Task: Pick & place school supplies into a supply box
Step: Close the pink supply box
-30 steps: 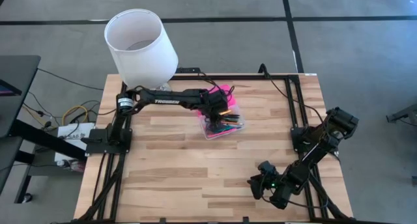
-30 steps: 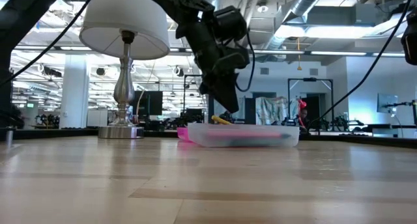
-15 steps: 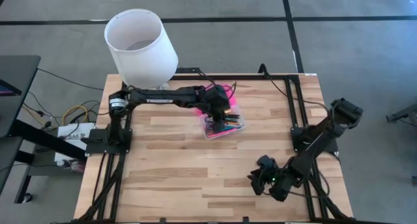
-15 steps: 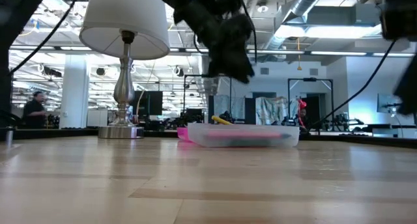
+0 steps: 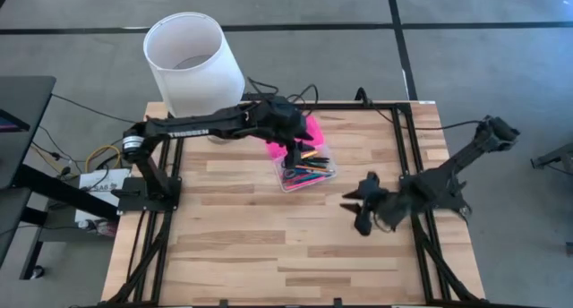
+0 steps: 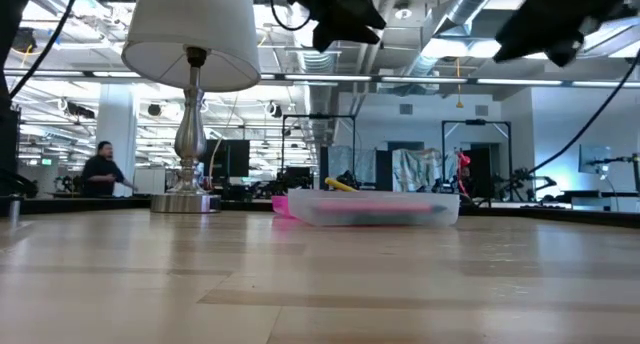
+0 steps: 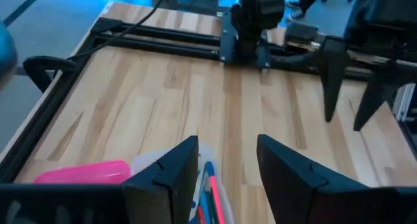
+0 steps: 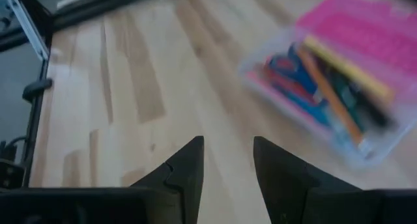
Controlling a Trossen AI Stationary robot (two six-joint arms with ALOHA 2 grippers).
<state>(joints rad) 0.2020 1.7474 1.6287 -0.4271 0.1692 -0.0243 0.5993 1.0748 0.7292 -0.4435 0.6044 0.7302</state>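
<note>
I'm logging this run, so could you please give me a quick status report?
Left gripper open, empty, above the supply box. Right gripper open, empty, over bare table right of box. Pens and markers inside; lid open. Nothing in the way.

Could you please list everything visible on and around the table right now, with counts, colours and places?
Supply box: one, clear base with pink lid open behind it, table centre, far half.
School supplies: several, pink, orange, blue, green, black, lying inside the box.
Lamp: one, white shade, metal stem, far left corner.
Table: one, light wood, dark frame.
Person: one, dark clothing, in the room behind, seen in the low view.
Left gripper: open, empty, raised over the box.
Right gripper: open, empty, right of the box.
</note>
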